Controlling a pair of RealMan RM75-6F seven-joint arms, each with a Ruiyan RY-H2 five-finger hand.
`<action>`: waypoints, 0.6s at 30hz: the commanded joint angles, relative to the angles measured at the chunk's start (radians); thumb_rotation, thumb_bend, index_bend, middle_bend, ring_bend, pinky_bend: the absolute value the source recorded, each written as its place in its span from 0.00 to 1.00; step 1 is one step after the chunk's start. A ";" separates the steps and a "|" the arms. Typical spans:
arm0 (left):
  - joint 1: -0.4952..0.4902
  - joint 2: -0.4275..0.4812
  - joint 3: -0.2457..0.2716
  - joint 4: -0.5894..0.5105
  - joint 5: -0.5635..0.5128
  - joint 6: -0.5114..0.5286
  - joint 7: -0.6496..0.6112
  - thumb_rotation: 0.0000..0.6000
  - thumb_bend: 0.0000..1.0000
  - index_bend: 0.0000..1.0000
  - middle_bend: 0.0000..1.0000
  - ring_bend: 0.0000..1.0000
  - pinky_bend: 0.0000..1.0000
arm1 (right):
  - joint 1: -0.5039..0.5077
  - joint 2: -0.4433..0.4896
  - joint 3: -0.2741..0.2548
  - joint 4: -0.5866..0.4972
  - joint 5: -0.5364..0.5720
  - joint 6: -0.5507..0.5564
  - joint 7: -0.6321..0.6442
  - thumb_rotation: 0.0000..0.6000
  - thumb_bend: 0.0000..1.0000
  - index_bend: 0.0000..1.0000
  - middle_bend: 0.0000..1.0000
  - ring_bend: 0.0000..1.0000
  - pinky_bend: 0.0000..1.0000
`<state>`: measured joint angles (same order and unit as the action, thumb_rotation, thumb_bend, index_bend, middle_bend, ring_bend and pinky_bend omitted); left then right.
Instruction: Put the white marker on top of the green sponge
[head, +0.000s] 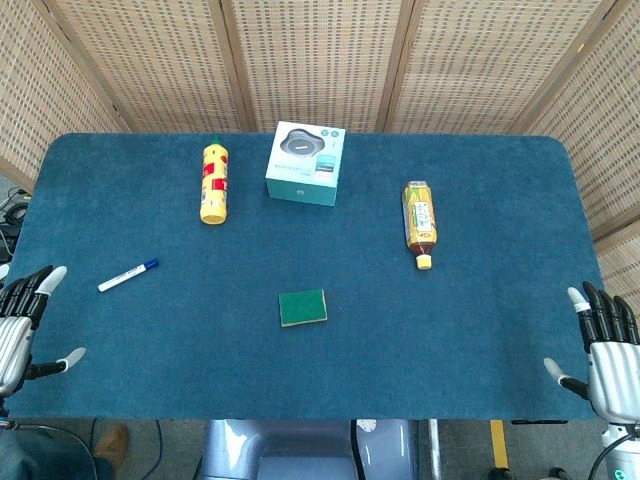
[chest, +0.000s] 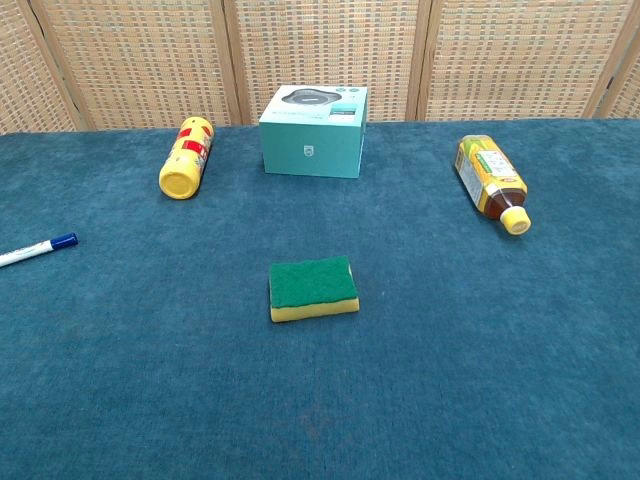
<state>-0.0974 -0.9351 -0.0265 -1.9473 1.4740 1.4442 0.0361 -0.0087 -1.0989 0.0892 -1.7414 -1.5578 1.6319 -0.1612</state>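
The white marker with a blue cap lies flat on the blue table cloth at the left; the chest view shows the marker cut off by the left edge. The green sponge with a yellow underside lies near the table's middle, and it is also the sponge at the centre of the chest view. My left hand hovers at the table's front left corner, fingers spread, holding nothing, a short way below the marker. My right hand is at the front right corner, also spread and empty.
A yellow bottle lies at the back left. A teal box stands at the back centre. An amber tea bottle lies at the right. The blue cloth covers the table; wicker screens stand behind.
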 joint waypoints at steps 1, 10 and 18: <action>0.000 0.000 0.001 0.000 0.000 -0.001 0.003 1.00 0.17 0.00 0.00 0.00 0.00 | -0.001 0.002 0.001 -0.001 0.001 0.003 0.005 1.00 0.00 0.02 0.00 0.00 0.00; -0.038 -0.023 -0.034 0.045 -0.073 -0.059 -0.020 1.00 0.17 0.00 0.00 0.00 0.00 | -0.001 0.006 -0.002 -0.004 -0.002 -0.001 0.012 1.00 0.00 0.02 0.00 0.00 0.00; -0.206 -0.154 -0.160 0.299 -0.317 -0.302 -0.083 1.00 0.17 0.00 0.00 0.00 0.00 | 0.006 0.007 0.007 -0.004 0.023 -0.019 0.013 1.00 0.00 0.03 0.00 0.00 0.00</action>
<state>-0.2257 -1.0215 -0.1282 -1.7606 1.2504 1.2432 -0.0144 -0.0044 -1.0925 0.0934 -1.7455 -1.5394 1.6174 -0.1496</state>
